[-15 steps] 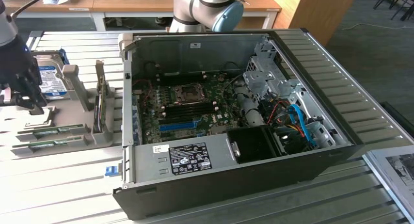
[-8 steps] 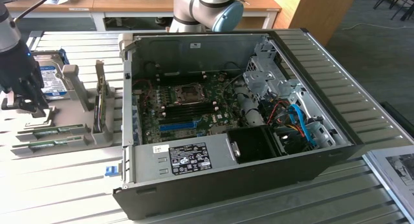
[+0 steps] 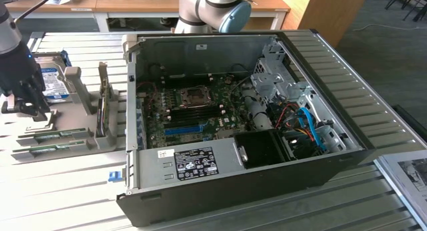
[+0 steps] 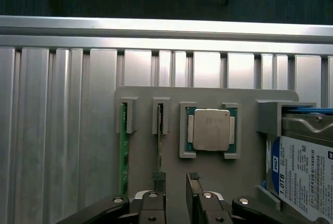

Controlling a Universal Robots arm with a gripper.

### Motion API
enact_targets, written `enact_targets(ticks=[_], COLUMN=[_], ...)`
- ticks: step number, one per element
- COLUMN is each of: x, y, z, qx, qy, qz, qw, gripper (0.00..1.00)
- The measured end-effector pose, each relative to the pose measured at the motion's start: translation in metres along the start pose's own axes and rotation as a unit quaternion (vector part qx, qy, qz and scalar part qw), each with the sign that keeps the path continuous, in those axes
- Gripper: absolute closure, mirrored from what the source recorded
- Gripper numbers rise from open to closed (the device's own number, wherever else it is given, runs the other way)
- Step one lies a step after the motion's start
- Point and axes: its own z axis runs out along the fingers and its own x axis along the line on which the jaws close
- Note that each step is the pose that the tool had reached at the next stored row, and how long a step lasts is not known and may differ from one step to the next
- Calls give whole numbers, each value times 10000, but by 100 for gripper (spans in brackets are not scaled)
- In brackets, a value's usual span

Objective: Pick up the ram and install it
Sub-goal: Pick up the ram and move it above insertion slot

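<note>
The hand [image 4: 176, 182] hangs over the grey holder [image 4: 140, 161] with its two fingers [image 4: 158, 178] spread apart and nothing between them — open, gripping nothing. One finger lines up with the ram [image 4: 160, 130], which stands on edge in a slot of the holder. The other finger is over the holder's bare plate, just below the processor's recess in the wrist view. Whether a fingertip touches the ram cannot be told.

A second ram stick [image 4: 124, 151] stands on edge in the holder's outermost slot, just beside the first and parallel to it. The processor lies flat in a square recess near the middle of the holder. A hard drive [image 4: 304, 166] with a blue-and-white label stands at the holder's other end, past the processor.

In the exterior view the holder rests on a slatted metal table [image 3: 67, 191], with the hand above the holder, near the processor. An open computer case [image 3: 320, 161] lies on the same table just beside the holder, on the exterior view's right of it — its motherboard [image 3: 193, 111] faces up. Both sticks sit in the holder, apart from the case.
</note>
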Motion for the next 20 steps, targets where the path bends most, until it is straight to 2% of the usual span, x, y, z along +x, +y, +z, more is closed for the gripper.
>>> enact_targets(ticks=[9,20], x=[61,193], y=[0,0], z=[-1,-1], qx=[0,-1], qy=[0,1], qz=[-1,-1], qw=[10000,10000], gripper=[71,71])
